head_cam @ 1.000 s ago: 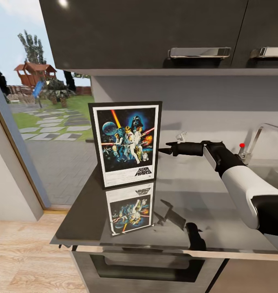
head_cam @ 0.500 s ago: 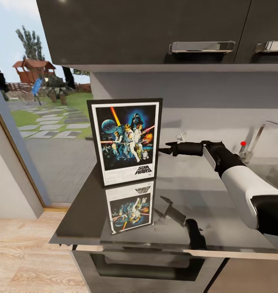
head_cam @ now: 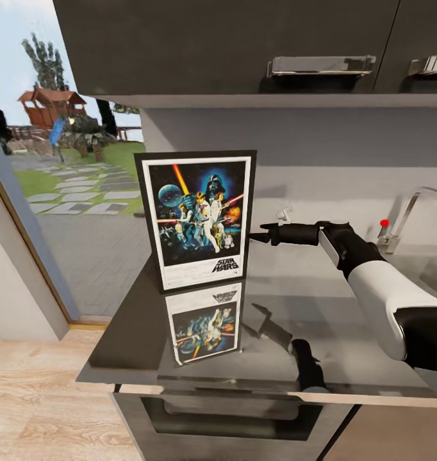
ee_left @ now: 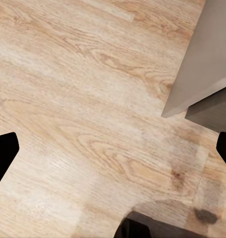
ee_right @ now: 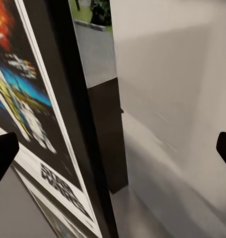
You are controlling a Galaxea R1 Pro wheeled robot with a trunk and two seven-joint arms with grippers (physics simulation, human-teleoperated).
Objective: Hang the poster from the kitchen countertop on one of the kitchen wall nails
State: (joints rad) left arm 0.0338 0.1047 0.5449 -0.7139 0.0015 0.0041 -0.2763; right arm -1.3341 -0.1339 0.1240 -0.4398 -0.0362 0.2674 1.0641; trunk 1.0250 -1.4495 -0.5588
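Poster [head_cam: 197, 221] stands upright mid-frame on glossy surface [head_cam: 346, 333]; right end effector [head_cam: 252, 237] spread wide, lined up with its right edge for grasping.

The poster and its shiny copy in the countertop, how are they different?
The poster stands upright on the kitchen countertop; the mirror picture lies below it, flipped, with its STAR WARS words at the top instead of the bottom. The poster's colours are bright and sharp; the mirror picture is a bit dimmer. The right gripper reaches beside the poster's edge. Both show the same space heroes and white border.
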